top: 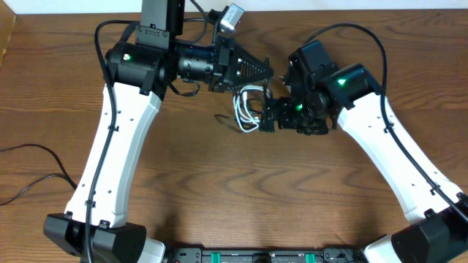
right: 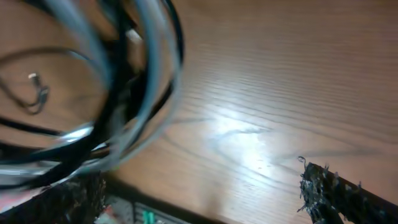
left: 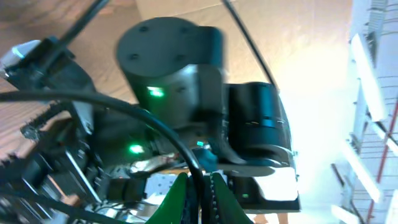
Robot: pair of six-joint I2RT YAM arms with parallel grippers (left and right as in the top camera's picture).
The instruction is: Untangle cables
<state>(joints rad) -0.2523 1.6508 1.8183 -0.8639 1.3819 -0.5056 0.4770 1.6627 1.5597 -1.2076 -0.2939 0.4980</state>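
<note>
The cables [top: 247, 109] are a small bundle of white and black loops hanging from my left gripper above the middle of the wooden table [top: 219, 183]. My left gripper [top: 269, 73] is just above and right of the bundle. In the left wrist view its green jaws [left: 200, 193] are shut on a thin black cable [left: 186, 149]. My right gripper [top: 265, 117] is at the bundle's right side. In the right wrist view its jaws [right: 199, 180] are wide open, and the blurred white and black loops [right: 134, 81] hang close above its left finger.
A thicker black cord [top: 36, 175] lies on the table at the far left. Both arm bases stand at the front edge beside a black rail [top: 241, 256]. The right arm's body [left: 186, 93] fills the left wrist view.
</note>
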